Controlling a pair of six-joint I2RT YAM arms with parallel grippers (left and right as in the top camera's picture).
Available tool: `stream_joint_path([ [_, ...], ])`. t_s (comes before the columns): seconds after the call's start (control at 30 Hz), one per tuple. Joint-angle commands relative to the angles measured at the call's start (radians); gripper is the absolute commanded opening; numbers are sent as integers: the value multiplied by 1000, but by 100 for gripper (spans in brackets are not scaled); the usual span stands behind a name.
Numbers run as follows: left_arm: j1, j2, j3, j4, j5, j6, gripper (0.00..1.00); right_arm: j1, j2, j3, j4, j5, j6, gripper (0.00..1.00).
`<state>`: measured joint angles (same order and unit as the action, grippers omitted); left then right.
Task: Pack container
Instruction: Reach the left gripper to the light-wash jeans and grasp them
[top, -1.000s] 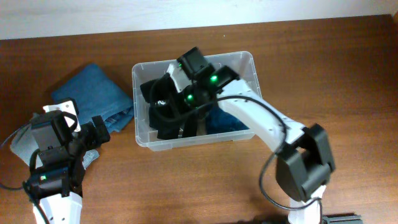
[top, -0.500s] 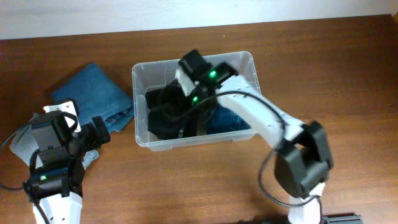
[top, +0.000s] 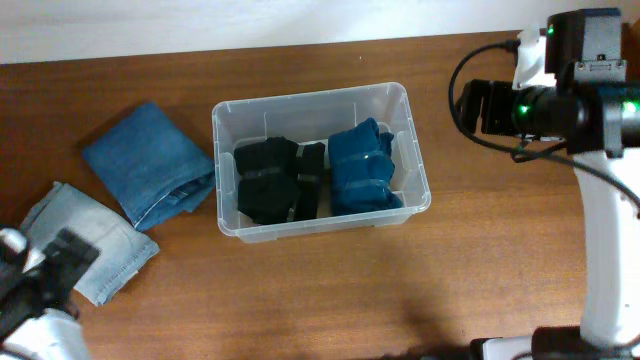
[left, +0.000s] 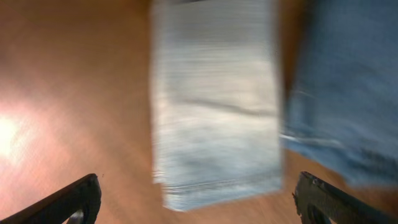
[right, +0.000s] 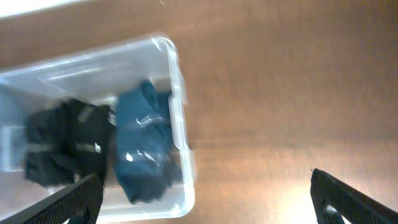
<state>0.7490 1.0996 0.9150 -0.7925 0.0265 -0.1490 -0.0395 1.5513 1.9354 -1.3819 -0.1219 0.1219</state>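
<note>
The container (top: 310, 98) is a clear plastic bin at the table's middle. Inside it lie a folded black garment (top: 270, 180) on the left and a folded dark blue garment (top: 362, 170) on the right. My right gripper (top: 478, 105) hangs open and empty high at the far right, clear of the bin. Its wrist view looks down on the container's right rim (right: 177, 81), the black garment (right: 62, 143) and the dark blue garment (right: 143, 149). My left gripper (left: 199, 202) is open and empty over the near edge of a folded light denim piece (left: 214, 99).
Two folded denim pieces lie on the wooden table left of the bin: a mid-blue one (top: 150, 165) and a pale one (top: 90, 245). The mid-blue one (left: 342, 93) also shows in the left wrist view. My left arm (top: 45, 285) sits at the front left corner.
My right gripper opened, left the black garment in the container and pulled up and away to the far right. My left arm drew back toward the front left corner.
</note>
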Motion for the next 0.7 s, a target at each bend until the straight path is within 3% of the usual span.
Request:
stream_joint_path([
  [0.0, 195, 92, 17, 12, 51, -93, 100, -26, 45, -40, -22, -23, -63, 99],
  [0.13, 277, 257, 17, 114, 125, -97, 99, -26, 49, -83, -3, -37, -63, 98],
  [0.6, 233, 689, 17, 309, 451, 9, 99, -26, 59, -93, 6, -43, -63, 99],
  [0.67, 222, 713, 17, 319, 487, 9, 89, -26, 59, -93, 5, -43, -63, 99],
])
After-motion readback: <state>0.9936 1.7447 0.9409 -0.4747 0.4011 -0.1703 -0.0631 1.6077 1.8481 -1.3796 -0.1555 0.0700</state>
